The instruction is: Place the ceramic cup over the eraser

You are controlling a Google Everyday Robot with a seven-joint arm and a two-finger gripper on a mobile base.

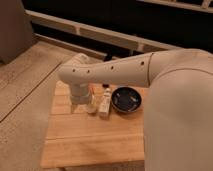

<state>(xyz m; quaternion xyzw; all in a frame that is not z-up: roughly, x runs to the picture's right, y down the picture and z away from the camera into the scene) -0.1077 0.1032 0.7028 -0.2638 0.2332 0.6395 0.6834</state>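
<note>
- From my seat I see the arm [115, 70] reaching from the right across the picture to the left, over the far half of the wooden worktop [95, 142].
- At its left end the arm turns down, and the pincer [78, 101] hangs over the far left part of the worktop, well above the surface.
- I cannot tell whether the pincer is spread, pressed together or pinching anything; the wrist hides its lower end.
- The cup [92, 103], a small pale glossy shape, is just beside the pincer on its right. I cannot tell whether the two touch.
- The cup seems to stand on the worktop, though its base is hard to make out.
- Just right of the cup lies a pale oblong block [104, 106], its long side running away from me. I cannot say for sure what it is.
- Right of the block sits the wide dark bowl [126, 99], upright, near the block but apart from it and from the cup.
- Cup, block and bowl form a row from left to right, with the pincer at the left end.
- The robot's pale body [182, 120] fills the right side and covers the worktop's right edge.
- A speckled floor [22, 95] lies to the left of the worktop.
</note>
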